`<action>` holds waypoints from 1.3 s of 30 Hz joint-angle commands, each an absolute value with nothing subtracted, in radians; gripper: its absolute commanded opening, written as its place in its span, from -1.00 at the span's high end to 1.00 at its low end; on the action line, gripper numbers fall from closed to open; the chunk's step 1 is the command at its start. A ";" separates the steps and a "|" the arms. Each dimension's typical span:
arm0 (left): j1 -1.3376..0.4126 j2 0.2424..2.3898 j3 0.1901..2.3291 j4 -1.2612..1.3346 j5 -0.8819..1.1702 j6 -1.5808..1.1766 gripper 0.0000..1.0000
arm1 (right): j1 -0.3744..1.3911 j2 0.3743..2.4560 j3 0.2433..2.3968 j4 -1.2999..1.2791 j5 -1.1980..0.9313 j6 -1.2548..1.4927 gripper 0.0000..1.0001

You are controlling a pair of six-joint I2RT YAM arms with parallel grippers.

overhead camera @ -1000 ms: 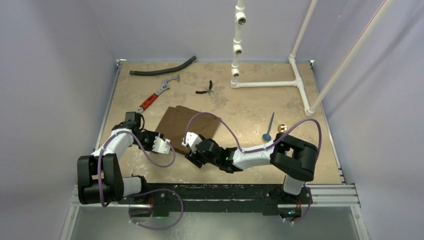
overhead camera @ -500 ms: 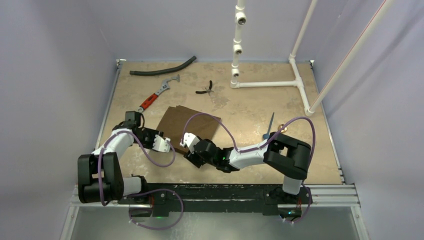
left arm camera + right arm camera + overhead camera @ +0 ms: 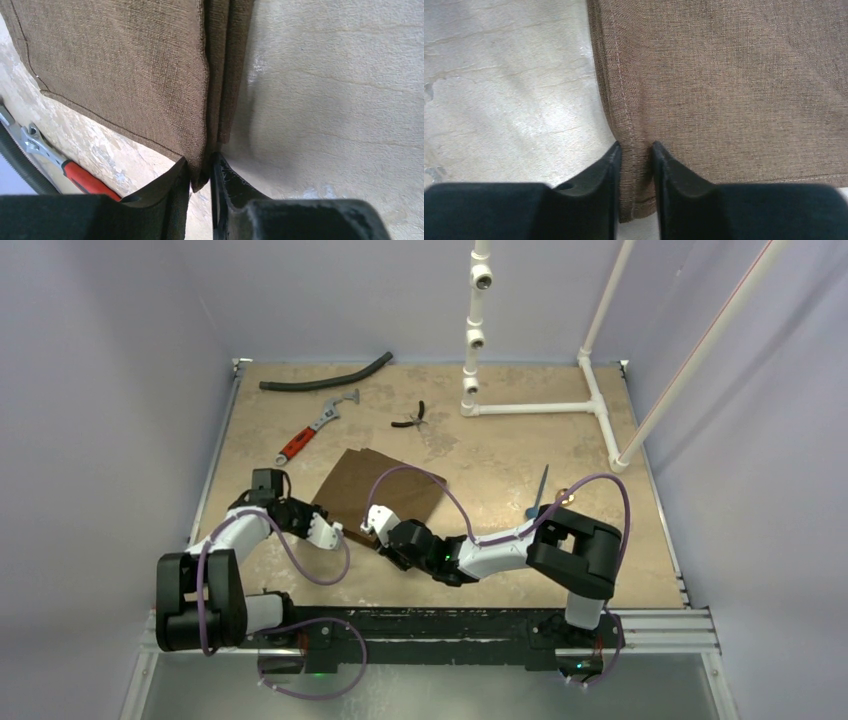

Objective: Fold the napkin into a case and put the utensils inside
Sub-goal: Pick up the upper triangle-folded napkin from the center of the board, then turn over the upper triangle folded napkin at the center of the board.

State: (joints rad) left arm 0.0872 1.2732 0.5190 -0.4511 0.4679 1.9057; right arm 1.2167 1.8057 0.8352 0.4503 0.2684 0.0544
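The dark-brown napkin (image 3: 380, 488) lies flat at the table's middle, folded into layers, filling the left wrist view (image 3: 125, 75) and the right wrist view (image 3: 734, 85). My left gripper (image 3: 335, 532) is at its near left corner, jaws closed on the corner's tip (image 3: 201, 172). My right gripper (image 3: 373, 524) is at the near edge, jaws pinching the stitched hem (image 3: 635, 170). The utensils lie right of the napkin: a slim dark handle (image 3: 542, 483) with a blue spoon bowl partly behind my right arm's cable, and a small brass-coloured piece (image 3: 565, 496).
A red-handled wrench (image 3: 305, 435), a black hose (image 3: 325, 378) and small black pliers (image 3: 412, 418) lie at the back left. A white pipe frame (image 3: 530, 408) stands at the back right. The wrench's red handle (image 3: 82, 177) shows in the left wrist view.
Both grippers have narrowed onto the napkin's near edge. The right gripper has come down slightly at the hem; the left has barely shifted.
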 commanded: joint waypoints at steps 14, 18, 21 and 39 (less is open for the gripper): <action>0.052 1.288 0.563 -0.616 0.505 1.766 1.00 | 1.217 1.774 0.858 0.424 0.343 0.076 1.00; 0.051 1.259 0.618 -0.711 0.528 1.737 1.00 | 1.216 1.723 0.867 0.382 0.306 0.086 1.00; 0.052 1.229 0.655 -0.777 0.524 1.715 1.00 | 1.215 1.664 0.869 0.328 0.275 0.104 1.00; -0.077 0.911 1.058 -1.438 0.559 1.521 1.00 | 1.384 1.168 1.059 -0.266 0.031 0.391 1.00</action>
